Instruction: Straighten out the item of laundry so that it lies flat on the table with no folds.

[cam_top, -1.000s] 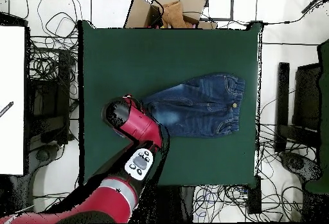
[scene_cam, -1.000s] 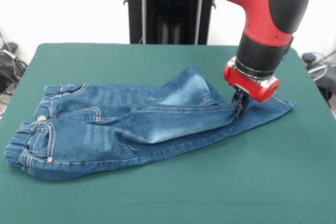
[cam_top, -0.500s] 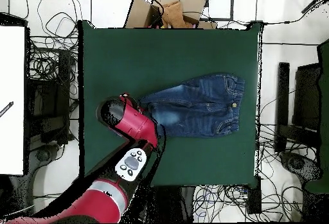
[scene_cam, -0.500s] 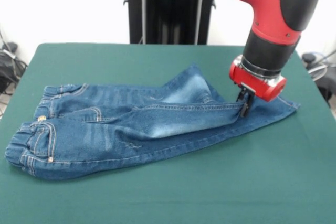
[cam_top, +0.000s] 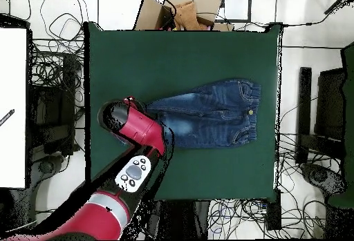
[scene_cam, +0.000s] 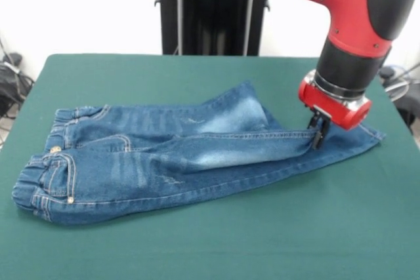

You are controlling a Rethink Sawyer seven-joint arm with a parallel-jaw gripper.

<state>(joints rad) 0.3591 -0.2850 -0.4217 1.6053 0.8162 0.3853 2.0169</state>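
Dark green worktop [scene_cam: 197,240] spreading wide on every side of the fingers. Small blue jeans [scene_cam: 164,162] lying lengthwise on it, waistband [scene_cam: 39,181] far off from the fingers, legs running toward them. One leg folded over the other, its crease ending right at the fingertips; hem of the lower leg [scene_cam: 367,137] poking out just past them. Red and black arm [cam_top: 135,124] above the leg ends in the overhead view. Black fingers [scene_cam: 319,132] pointing down, pressed together on a fold of denim near the leg ends.
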